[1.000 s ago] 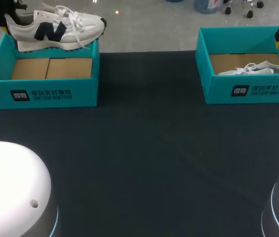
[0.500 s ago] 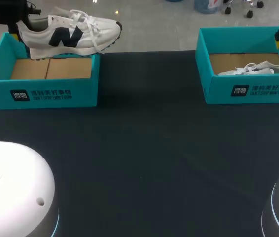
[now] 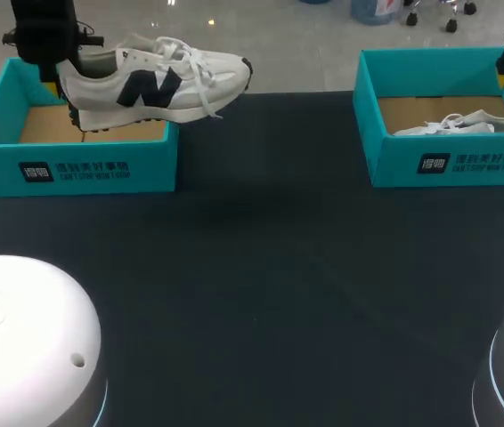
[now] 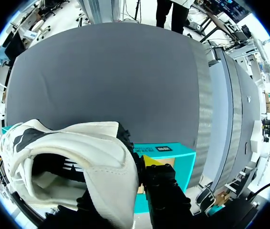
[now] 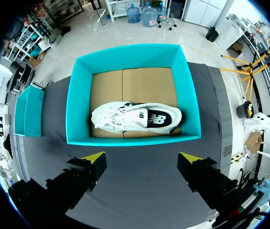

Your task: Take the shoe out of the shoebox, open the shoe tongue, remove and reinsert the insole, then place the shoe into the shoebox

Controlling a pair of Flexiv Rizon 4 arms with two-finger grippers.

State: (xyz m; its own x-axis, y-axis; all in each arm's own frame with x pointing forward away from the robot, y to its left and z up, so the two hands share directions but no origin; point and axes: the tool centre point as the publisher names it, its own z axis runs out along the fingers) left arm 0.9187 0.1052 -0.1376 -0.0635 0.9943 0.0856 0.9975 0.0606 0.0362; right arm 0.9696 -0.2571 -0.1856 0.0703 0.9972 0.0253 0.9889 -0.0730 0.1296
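The left end effector [image 3: 57,86] was clamped on the heel of the shoe [image 3: 154,84], with the heel wall pinched between its two fingers; in the left wrist view one yellow tip showed just outside the heel, while the other finger was mostly hidden by the shoe. The shoe was white with a dark side mark. It hung in the air, sole down and roughly level, its heel above the left box [image 3: 74,169] and its toe pointing right, out past that box's right wall and over the bench [image 3: 279,267]. Its laces dangled loose from the middle of the upper. The wrist view looked down into the shoe's opening, with a corner of the teal box showing beneath the heel. The left box sat at the far left of the dark bench, its brown cardboard floor bare where it could be seen. Well apart from it, at the far right of the bench, stood the right box [image 3: 448,160], also teal. A second shoe [image 5: 135,118] sat sole down on that box's cardboard floor, close against the near wall, white with a dark patch. The right end effector [image 5: 142,157] hung above the bench just in front of the right box, its fingers spread wide with nothing between them, both yellow tips plain in its wrist view.
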